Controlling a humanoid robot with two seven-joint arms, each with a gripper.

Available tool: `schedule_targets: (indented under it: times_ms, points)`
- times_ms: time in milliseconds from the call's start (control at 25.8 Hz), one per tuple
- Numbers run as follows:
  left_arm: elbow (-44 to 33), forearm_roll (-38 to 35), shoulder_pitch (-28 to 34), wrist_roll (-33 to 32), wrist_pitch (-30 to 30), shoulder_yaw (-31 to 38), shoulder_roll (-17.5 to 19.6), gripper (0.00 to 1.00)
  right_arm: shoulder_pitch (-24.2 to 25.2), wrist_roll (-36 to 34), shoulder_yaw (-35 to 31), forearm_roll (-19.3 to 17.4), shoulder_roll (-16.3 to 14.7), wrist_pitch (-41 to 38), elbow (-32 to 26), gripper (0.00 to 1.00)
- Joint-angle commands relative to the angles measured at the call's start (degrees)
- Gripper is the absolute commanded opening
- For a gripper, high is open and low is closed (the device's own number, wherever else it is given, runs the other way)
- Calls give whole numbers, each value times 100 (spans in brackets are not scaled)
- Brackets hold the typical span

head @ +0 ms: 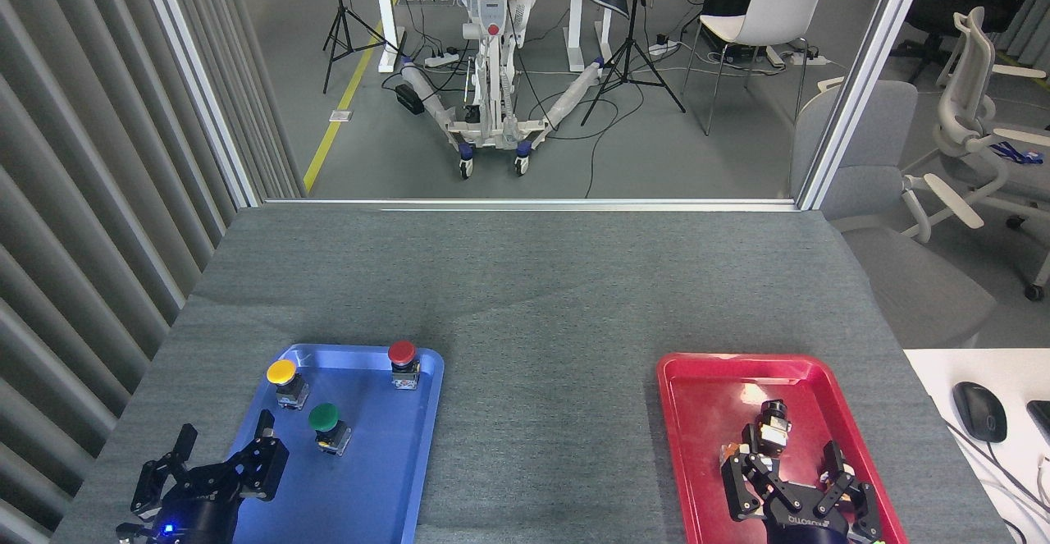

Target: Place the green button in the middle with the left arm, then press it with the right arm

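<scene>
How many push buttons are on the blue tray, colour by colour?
Yellow button: 1
Red button: 1
Green button: 1
Total: 3, all standing on the blue tray, none in a hand.

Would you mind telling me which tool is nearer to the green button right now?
Left. The left tool hovers open at the blue tray's near-left edge, just short of the green button. The right tool is far across the table, over the red tray.
</scene>
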Motion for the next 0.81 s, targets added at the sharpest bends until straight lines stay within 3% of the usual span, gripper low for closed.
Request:
schedule_targets:
  times_ms: [0, 232, 775]
  points:
    - [13, 1, -7, -33, -35, 0, 5, 100, 3, -1, -6, -2, 26, -54, 8, 100]
    - [30, 1, -16, -51, -35, -9, 5, 100, -85, 16, 38, -230, -18, -89, 8, 100]
    - [92, 1, -51, -16, -272, -27, 5, 100, -111, 219, 170, -204, -44, -493, -80, 100]
